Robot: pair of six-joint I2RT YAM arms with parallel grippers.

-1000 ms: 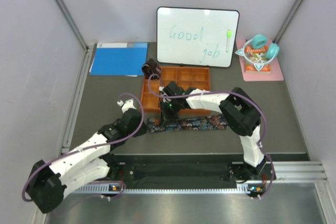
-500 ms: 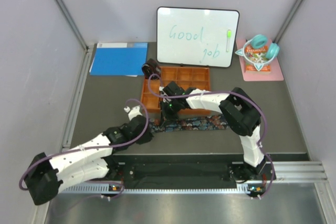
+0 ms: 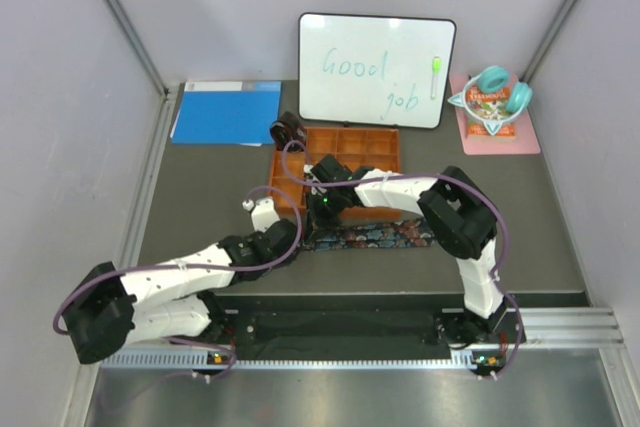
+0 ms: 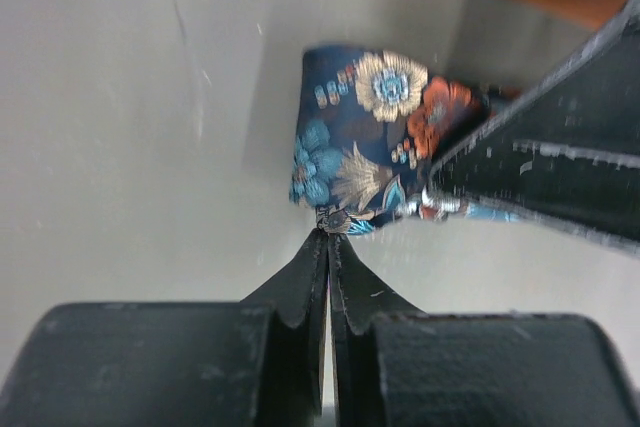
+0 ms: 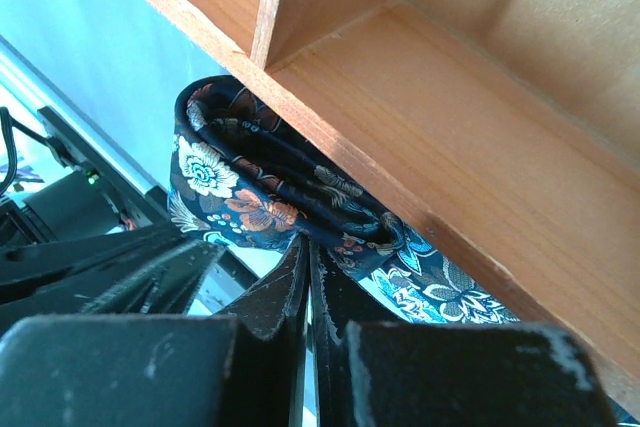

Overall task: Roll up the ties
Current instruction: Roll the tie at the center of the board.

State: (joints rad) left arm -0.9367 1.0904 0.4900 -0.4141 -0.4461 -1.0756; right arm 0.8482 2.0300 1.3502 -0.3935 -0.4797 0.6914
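Rolling looked barely started: the tie (image 3: 375, 234) lay on the surface beside the tray (image 3: 375, 152), its folded end pinched by the left hand (image 4: 328, 234) and right hand (image 5: 305, 249), which likely next had to wind it tightly.

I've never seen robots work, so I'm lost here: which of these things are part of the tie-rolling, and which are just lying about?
Part of the job:
floral tie, pinched by the left gripper and right gripper
dark rolled tie, at a corner of the orange tray

Just lying about:
orange tray
whiteboard
blue folder
headphones
pink mat
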